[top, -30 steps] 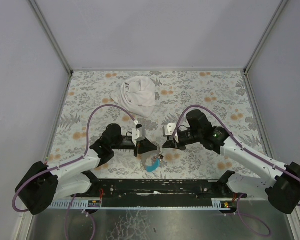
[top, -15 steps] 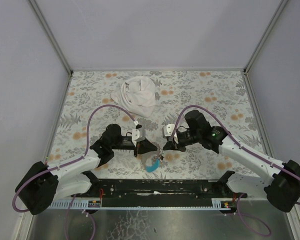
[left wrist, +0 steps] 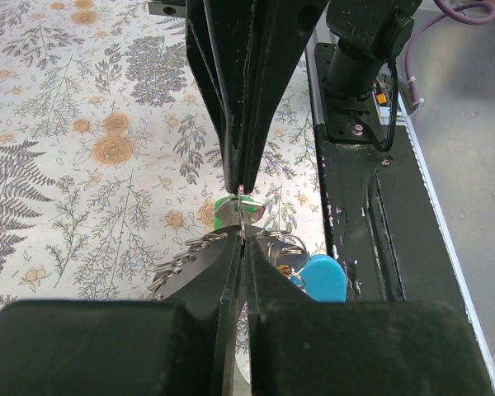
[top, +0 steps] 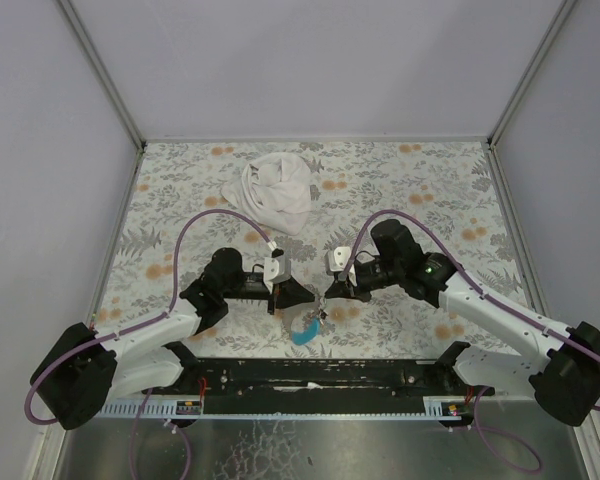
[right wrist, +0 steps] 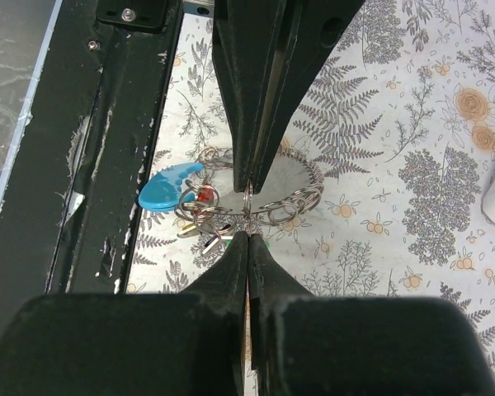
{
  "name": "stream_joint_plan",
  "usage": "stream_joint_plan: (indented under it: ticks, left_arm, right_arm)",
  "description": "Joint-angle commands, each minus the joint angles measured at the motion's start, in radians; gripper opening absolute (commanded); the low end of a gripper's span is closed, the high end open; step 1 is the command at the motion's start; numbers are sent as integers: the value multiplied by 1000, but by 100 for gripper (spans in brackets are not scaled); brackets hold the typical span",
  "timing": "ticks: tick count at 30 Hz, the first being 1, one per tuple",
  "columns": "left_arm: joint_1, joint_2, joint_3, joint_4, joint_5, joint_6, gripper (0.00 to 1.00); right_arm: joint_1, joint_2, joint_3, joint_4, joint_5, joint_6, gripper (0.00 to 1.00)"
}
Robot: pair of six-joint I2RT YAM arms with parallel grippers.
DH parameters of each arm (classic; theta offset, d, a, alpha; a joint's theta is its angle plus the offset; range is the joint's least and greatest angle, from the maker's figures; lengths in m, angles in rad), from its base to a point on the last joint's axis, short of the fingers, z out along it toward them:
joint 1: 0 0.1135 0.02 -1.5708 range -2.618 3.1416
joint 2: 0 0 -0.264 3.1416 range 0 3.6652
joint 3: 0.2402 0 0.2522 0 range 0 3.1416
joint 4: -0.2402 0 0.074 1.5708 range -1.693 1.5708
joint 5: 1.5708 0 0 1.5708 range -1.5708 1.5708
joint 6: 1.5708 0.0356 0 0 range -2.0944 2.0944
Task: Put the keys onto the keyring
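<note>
Both grippers meet tip to tip just above the table's near edge. My left gripper (top: pixel 302 293) (left wrist: pixel 242 241) is shut on a thin metal ring (right wrist: pixel 249 199) of the keyring, seen edge-on. My right gripper (top: pixel 330 292) (right wrist: pixel 247 236) is shut opposite it, with a green key head (left wrist: pixel 228 206) at its tips. Below them lies the rest of the keyring: a grey strap loop (right wrist: pixel 290 177) strung with small rings (right wrist: pixel 301 202), and a light-blue piece (top: pixel 302 332) (left wrist: pixel 323 277) (right wrist: pixel 169 186). A red key head (right wrist: pixel 205 194) sits among the rings beside the blue piece.
A crumpled white cloth (top: pixel 275 190) lies at the back of the flowered table (top: pixel 430 190). The black base rail (top: pixel 310 372) (left wrist: pixel 363 214) (right wrist: pixel 107 165) runs right next to the keyring. Grey walls close in the table on three sides.
The right gripper has stayed in place. Both grippers stay shut and the keyring has not moved.
</note>
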Motion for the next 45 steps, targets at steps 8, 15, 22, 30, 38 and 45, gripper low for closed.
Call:
stream_joint_plan:
  ticks: [8,15,22,30,38,45]
  left_arm:
    - [2,-2,-5,70,-1,-9,0]
    - [2,-4,-9,75,-9,-12,0]
    - [3,-8,-12,78,-16,-13,0]
    - [2,-6,-13,77,-24,-15,0]
    - [3,-3,-11,76,-16,-16,0]
    - [3,2,-8,78,-3,-16,0]
  right_arm:
    - [-6,-11,5,12,-36,-3,0]
    - [-6,-11,1,7,-18,-1,0]
    - [-6,3,7,-8,-25,-8,0]
    - [-5,-6,5,-13,-3,-11,0]
    - [-6,-15,1,1,-15,-7,0]
    - [-6,-11,-4,30,-3,2,0]
